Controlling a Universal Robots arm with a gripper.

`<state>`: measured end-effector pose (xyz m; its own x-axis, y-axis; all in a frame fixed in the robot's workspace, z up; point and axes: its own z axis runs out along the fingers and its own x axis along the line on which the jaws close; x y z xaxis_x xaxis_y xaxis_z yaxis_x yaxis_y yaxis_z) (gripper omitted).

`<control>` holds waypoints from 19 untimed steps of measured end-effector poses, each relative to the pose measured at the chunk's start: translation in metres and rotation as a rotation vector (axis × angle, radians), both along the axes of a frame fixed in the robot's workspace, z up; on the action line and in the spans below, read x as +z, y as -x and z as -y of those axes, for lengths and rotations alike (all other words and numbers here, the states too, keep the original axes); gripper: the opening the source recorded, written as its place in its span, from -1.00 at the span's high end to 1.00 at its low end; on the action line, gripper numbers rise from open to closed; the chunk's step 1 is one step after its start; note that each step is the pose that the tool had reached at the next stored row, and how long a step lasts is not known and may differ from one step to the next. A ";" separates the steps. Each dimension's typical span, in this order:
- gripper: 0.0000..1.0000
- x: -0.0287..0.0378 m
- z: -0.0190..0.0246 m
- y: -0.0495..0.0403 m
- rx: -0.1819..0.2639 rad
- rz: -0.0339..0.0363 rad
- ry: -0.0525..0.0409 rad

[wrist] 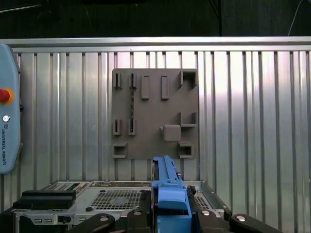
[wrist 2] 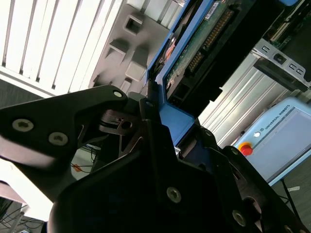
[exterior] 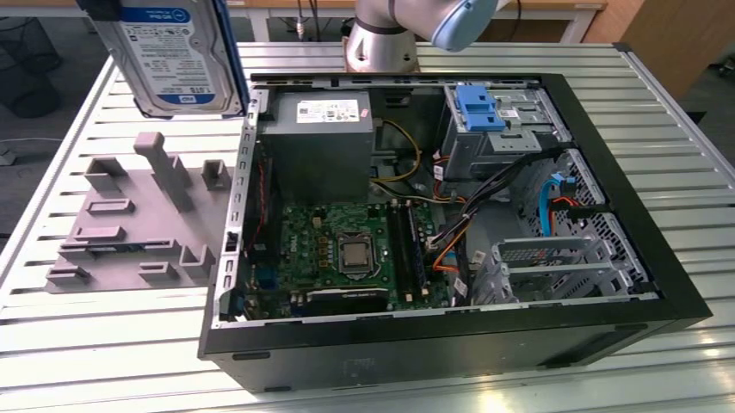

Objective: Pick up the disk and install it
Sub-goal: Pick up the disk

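The gripper [wrist 2: 177,124] is closed on the disk [exterior: 172,56]. In both wrist views its black fingers [wrist 2: 151,114] press on either side of the blue frame around the silver drive. The disk hangs upright in the air, clear of the table [exterior: 103,344], outside the open computer case [exterior: 643,258] and off the case's far corner on the exterior view's left. Its white-and-blue label faces the exterior camera.

Just beside the case on that same side lies a grey slotted holder [exterior: 138,215], flat on the table and below the disk.

Inside the case, a lone blue bracket [exterior: 477,107] sits in the drive bay at the far corner on the exterior view's right. A big grey box [exterior: 316,142] fills the far corner on the exterior view's left. The green circuit board [exterior: 344,249] lies on the case floor in front of that box. Cables run across the floor toward the bay.

The arm's base [exterior: 379,39] stands just beyond the far wall of the case.
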<state>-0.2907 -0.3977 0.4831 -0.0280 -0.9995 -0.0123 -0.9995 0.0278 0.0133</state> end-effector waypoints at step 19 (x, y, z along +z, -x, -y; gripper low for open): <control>0.27 0.0000 0.0000 -0.0062 0.000 0.0000 0.0000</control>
